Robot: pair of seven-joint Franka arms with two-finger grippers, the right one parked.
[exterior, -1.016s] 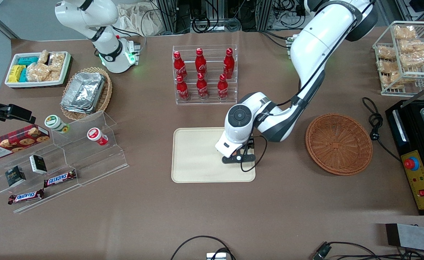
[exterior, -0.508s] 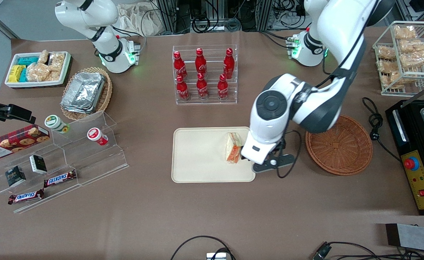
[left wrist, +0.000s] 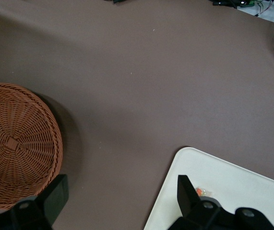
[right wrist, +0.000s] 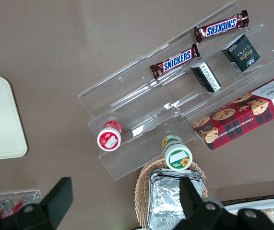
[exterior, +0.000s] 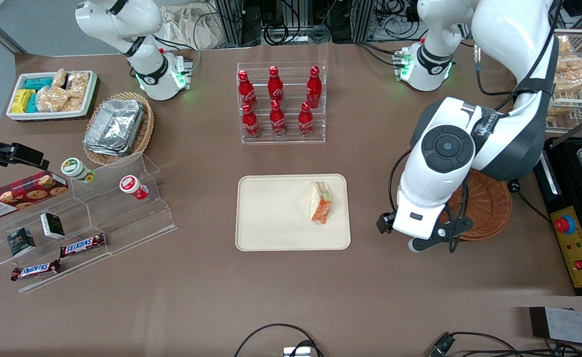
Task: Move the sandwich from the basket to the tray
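The clear-wrapped sandwich [exterior: 320, 202] lies on the cream tray [exterior: 271, 213], close to the edge that faces the basket. In the wrist view only an orange sliver of the sandwich [left wrist: 202, 191] peeks out past one finger. The round reddish-brown basket [exterior: 494, 208] stands beside the tray toward the working arm's end, half covered by the arm. Its woven floor [left wrist: 17, 143] shows nothing in it. My left gripper [exterior: 401, 233] hangs above bare table between tray [left wrist: 223, 182] and basket. Its fingers [left wrist: 55, 194] stand wide open with nothing between them.
A clear rack of red cola bottles [exterior: 281, 101] stands farther from the camera than the tray. A stepped acrylic stand with snacks [exterior: 82, 218] and a foil-container basket [exterior: 117, 129] sit toward the parked arm's end. A black appliance [exterior: 578, 208] and cable [exterior: 516, 168] flank the basket.
The gripper was down on the tray a second ago. It has let go of the sandwich, which now lies on the tray, and swung toward the basket.
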